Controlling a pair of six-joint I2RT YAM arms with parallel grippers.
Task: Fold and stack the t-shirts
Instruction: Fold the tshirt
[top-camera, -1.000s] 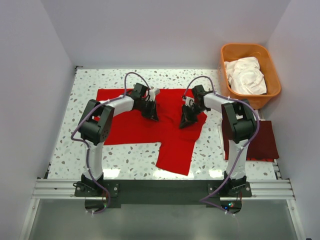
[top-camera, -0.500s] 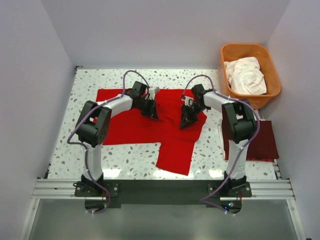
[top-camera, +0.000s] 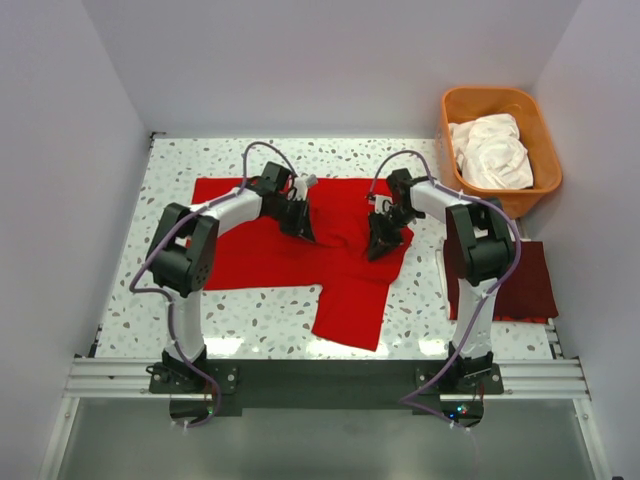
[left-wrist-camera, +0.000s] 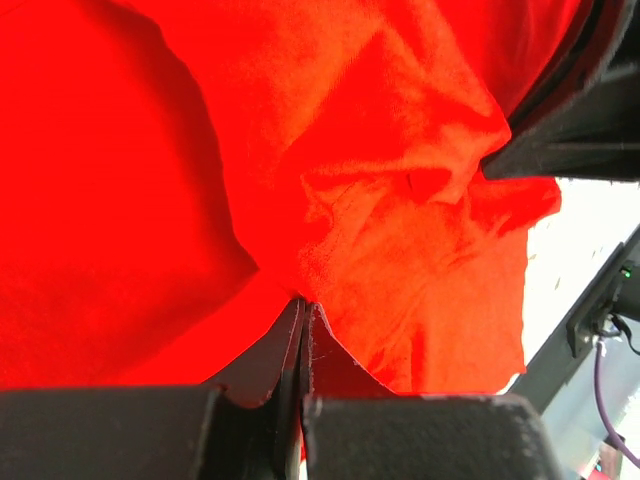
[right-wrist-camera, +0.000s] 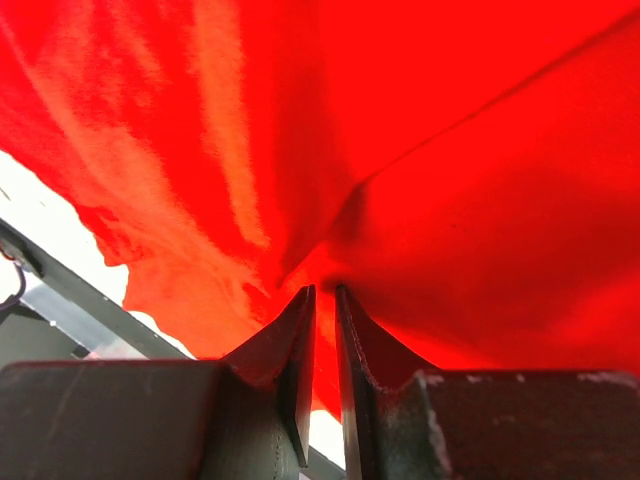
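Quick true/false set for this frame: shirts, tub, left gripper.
1. The red t-shirt lies on the table. True.
2. The orange tub is empty. False: white t-shirts lie in it.
3. The left gripper is shut on the red t-shirt. True.
4. The maroon t-shirt is in the tub. False: it lies flat on the table, on the near side of the tub.

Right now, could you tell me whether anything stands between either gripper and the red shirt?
Nothing visible does. The left gripper has its jaws shut on a fold of the red shirt. The right gripper has its jaws a slit apart with cloth gathered at the tips; whether they grip it I cannot tell.
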